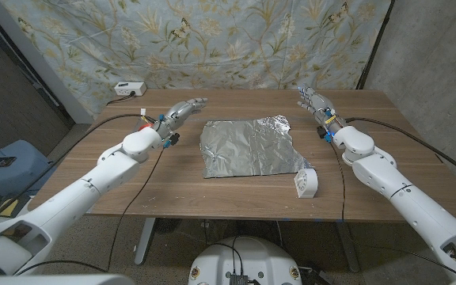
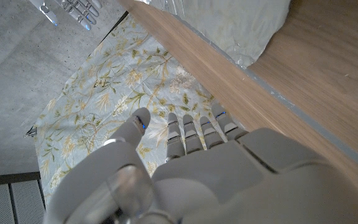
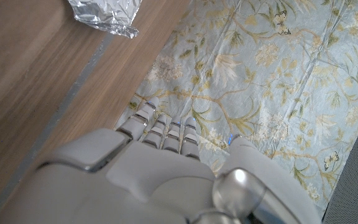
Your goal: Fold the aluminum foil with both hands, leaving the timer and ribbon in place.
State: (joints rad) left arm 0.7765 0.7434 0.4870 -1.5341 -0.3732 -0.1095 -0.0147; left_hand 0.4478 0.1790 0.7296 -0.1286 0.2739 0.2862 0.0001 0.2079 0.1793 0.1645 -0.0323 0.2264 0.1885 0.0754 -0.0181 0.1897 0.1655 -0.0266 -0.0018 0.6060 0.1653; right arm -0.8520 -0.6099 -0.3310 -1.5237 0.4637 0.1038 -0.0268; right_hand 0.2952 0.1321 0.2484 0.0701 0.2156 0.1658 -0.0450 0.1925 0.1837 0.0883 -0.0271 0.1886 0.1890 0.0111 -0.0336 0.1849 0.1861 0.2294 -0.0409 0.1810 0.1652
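Fingers of both hands extended and apart, grasping nothing.

Head view: left hand hovering over the back left of the brown wooden worktop, near the far left corner of the crinkled silver aluminium foil sheet; right hand at the far right, near the foil's far right corner but not touching. Foil lying spread out and unfolded at mid-worktop. Small white round timer just beside the foil's near right corner, possibly touching it. Small red-and-white ribbon-like object beside the left wrist, too small to tell. White power strip on the worktop's far left corner.

Left wrist view: fingers straight, pointing past the worktop edge toward the floral backdrop; foil off to the side.

Right wrist view: fingers likewise straight and empty; foil corner well apart.

Judged as the very start: folding not yet begun. Next move calls for bringing both hands inward to one foil edge, pinching it and lifting it over without nudging the timer.
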